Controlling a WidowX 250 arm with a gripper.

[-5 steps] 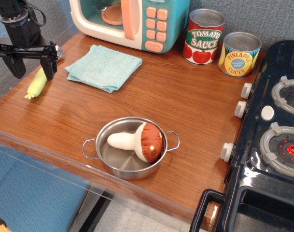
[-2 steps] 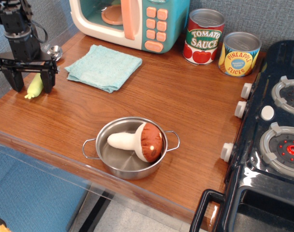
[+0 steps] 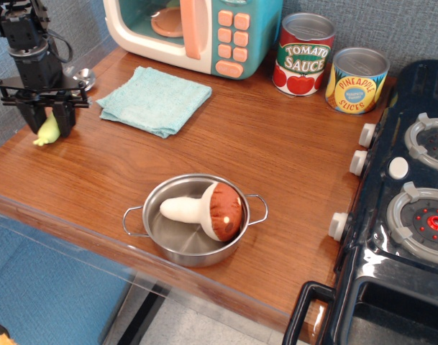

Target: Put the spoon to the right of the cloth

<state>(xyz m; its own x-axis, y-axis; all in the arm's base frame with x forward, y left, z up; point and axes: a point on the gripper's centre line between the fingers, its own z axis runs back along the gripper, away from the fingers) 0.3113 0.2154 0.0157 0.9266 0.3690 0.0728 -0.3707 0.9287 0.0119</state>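
The spoon (image 3: pixel 46 134) lies at the table's far left, left of the cloth. Its pale yellow-green handle points toward the front and its shiny round bowl toward the back. My gripper (image 3: pixel 51 128) is lowered over the handle, with one black finger on each side, closed against it. The spoon still rests on the table. The cloth (image 3: pixel 155 99), a folded light teal square, lies flat in front of the toy microwave. Bare wood lies to its right.
A toy microwave (image 3: pixel 197 32) stands at the back. A tomato sauce can (image 3: pixel 303 54) and a pineapple can (image 3: pixel 356 80) stand at the back right. A steel pot (image 3: pixel 192 241) with a brown-capped mushroom toy (image 3: pixel 211 210) sits near the front edge. A toy stove (image 3: pixel 405 208) fills the right side.
My gripper has come down over the spoon handle and its fingers have narrowed onto it. The handle has shifted slightly between them. The cloth and pot have not moved.
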